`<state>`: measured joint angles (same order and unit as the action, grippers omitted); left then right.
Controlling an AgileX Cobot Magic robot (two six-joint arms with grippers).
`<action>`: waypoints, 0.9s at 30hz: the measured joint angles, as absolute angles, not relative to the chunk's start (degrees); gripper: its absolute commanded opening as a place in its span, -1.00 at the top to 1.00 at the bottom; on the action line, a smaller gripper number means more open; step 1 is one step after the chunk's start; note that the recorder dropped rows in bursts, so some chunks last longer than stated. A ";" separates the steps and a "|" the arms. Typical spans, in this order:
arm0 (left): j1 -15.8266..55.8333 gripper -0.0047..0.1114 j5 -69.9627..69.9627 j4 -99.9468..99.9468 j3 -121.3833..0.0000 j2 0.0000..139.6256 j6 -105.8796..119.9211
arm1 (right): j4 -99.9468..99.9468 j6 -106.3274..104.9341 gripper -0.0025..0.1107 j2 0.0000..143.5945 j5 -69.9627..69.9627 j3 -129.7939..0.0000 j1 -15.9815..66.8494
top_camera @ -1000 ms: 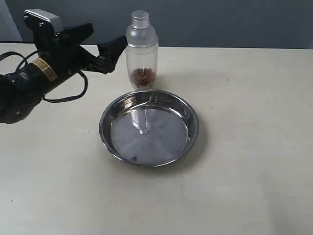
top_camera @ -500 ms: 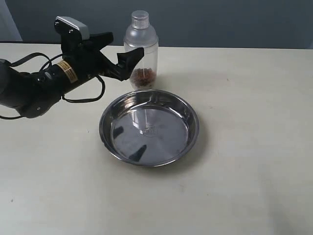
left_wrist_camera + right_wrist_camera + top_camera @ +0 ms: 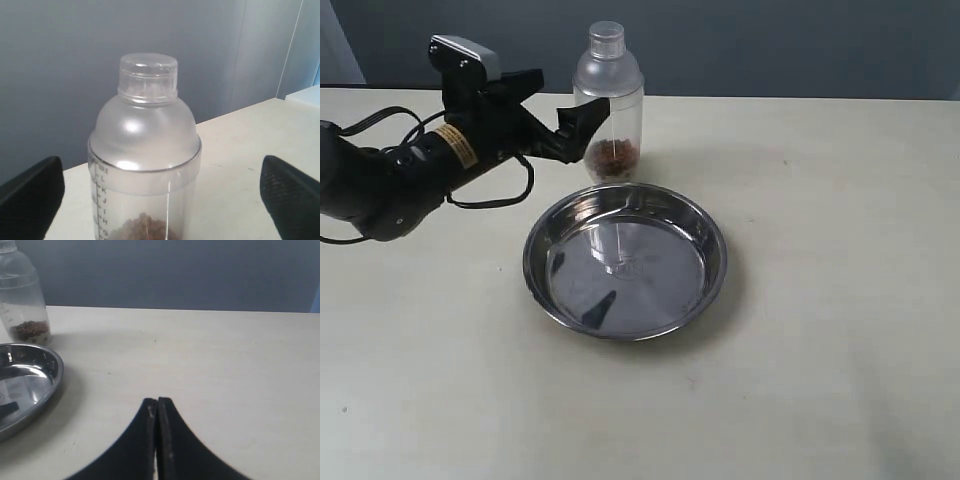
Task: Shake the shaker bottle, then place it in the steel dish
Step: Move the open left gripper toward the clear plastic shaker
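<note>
- Left gripper (image 3: 568, 96): jaws wide apart, holding nothing. In the left wrist view its black fingers (image 3: 31, 194) stand one on each side of the bottle (image 3: 145, 150), with table showing in the gaps.
- Right gripper (image 3: 157, 403): jaws pressed together, empty, well above the table and well apart from dish and bottle.
- The bottle (image 3: 610, 105) stands upright on the table near its far edge, just behind the dish's far rim, cap (image 3: 606, 35) on.
- Brown granules (image 3: 612, 155) lie in a low heap at the bottle's bottom; above them it is clear frosted plastic with a printed scale.
- The dish (image 3: 536, 272) sits flat towards the middle of the table, and its mirror bottom reflects the bottle and a dark finger.
- Table (image 3: 820, 350): a broad pale stretch runs from the dish to the right edge and to the near edge. The left arm and its cable lie over the far left corner.
</note>
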<state>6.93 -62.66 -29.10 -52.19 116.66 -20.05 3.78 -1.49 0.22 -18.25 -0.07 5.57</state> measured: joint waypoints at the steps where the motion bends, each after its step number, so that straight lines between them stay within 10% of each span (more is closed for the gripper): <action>1: 6.93 -0.82 -62.91 -29.33 -52.19 116.66 -20.15 | 3.78 -1.49 0.97 0.22 -18.25 -0.07 5.57; 27: 4.59 -0.89 -68.90 -34.39 -54.13 121.55 -18.79 | 3.78 -1.49 0.97 0.22 -18.25 -0.07 5.57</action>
